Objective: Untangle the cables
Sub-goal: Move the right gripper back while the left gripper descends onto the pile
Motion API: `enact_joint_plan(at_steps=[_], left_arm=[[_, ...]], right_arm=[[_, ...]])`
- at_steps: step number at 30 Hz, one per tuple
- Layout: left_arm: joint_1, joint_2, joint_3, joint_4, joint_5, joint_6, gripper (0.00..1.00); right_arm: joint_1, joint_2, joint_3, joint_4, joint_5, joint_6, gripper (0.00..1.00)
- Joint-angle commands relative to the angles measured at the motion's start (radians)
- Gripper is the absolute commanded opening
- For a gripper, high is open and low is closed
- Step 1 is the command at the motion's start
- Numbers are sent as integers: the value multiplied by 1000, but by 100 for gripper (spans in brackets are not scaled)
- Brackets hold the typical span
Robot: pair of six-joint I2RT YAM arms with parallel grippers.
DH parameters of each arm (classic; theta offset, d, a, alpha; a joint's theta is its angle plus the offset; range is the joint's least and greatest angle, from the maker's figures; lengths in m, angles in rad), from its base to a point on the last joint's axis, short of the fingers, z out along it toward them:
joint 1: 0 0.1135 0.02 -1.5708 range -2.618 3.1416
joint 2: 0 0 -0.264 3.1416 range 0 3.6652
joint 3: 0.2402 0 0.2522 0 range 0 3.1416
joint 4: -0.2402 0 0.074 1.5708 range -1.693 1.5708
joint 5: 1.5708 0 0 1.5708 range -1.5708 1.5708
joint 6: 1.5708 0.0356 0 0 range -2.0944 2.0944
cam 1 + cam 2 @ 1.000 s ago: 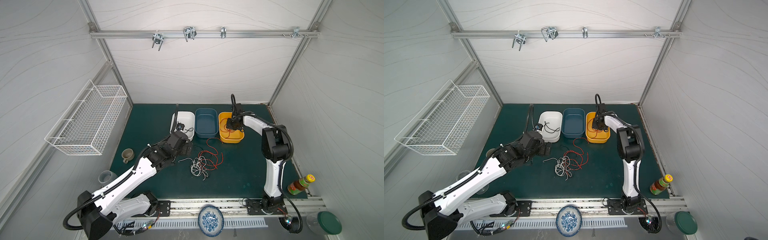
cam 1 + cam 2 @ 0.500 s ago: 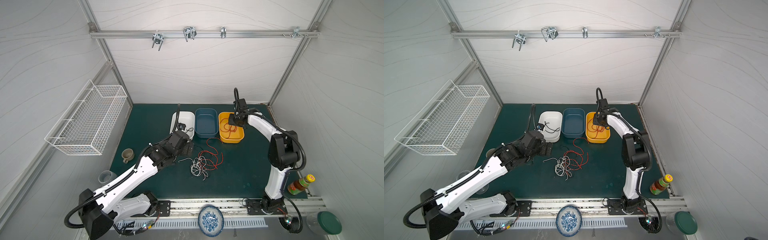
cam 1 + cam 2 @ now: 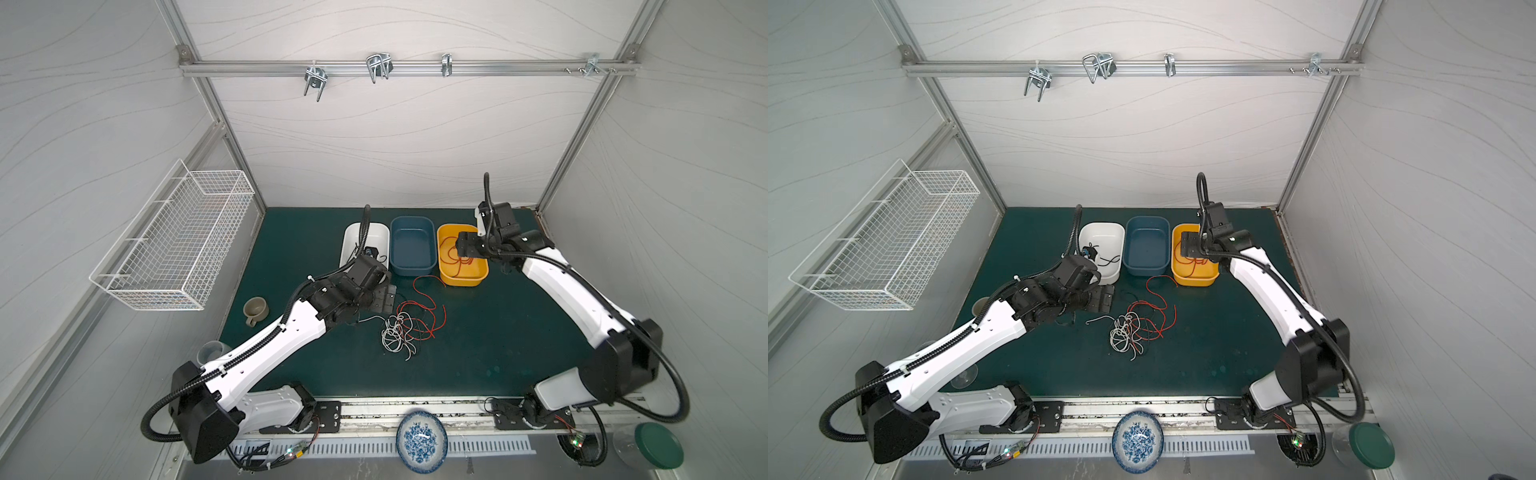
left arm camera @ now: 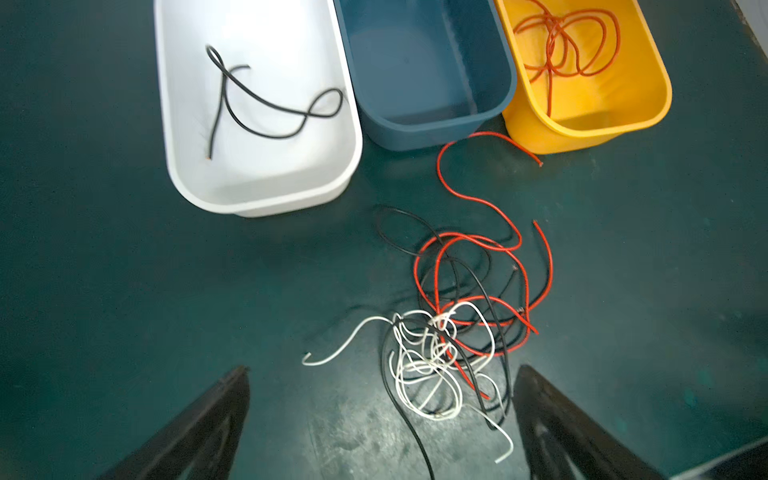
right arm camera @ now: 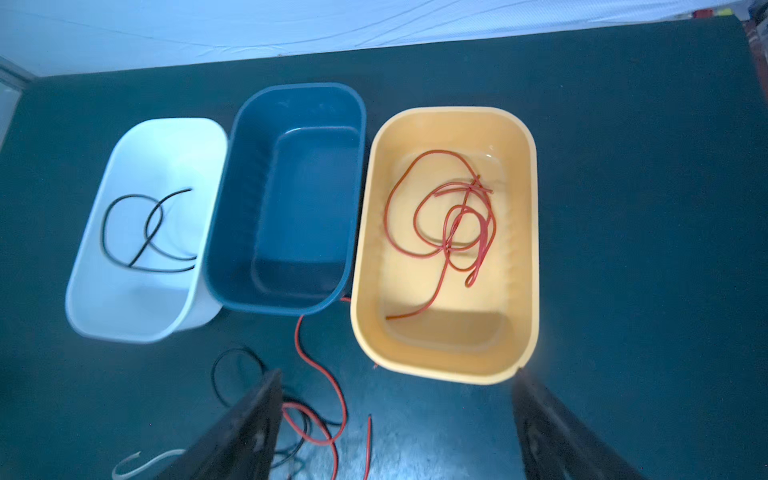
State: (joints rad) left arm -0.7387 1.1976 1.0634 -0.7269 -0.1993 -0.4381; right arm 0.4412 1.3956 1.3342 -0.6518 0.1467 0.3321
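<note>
Left wrist view gives us the clearest look: the tangle of cables [image 4: 440, 332], red, white and black strands looped through one another, lies on the green mat [image 4: 124, 270] in front of three bins. The left gripper [image 4: 382, 370] hovers above it with its jaws spread wide and nothing between them. We see a black cable [image 4: 266, 104] curled in the white bin [image 4: 257, 203], and the blue bin [image 4: 432, 133] stands between that and the yellow bin [image 5: 440, 370]. From the right wrist view we find a red cable [image 5: 453, 216] coiled inside the yellow bin. The right gripper [image 5: 397, 374] hangs over that bin, jaws wide apart, holding nothing. One red strand [image 4: 482, 134] trails from the tangle to just in front of the blue and yellow bins.
</note>
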Motion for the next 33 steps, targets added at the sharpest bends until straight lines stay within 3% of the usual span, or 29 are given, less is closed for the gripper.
enact_joint_plan(at_steps=[1,12,18,27,33], left_arm=[[-14,19,-26,13,100,-104,100],[-63,147,-55,107,142,-153,96],[-65,229,-58,156,141,-143,87],[-64,340,-28,202,166,-128,68],[-64,387,-25,232,172,-123,61]], right_arm=[[21,-118,-64,-90,-28,-29,99],[154,-563,-212,-340,9,-77,99],[159,-781,-321,-298,44,-122,99],[160,-897,-486,-193,33,-87,99],[160,-925,-519,-164,42,-94,99]])
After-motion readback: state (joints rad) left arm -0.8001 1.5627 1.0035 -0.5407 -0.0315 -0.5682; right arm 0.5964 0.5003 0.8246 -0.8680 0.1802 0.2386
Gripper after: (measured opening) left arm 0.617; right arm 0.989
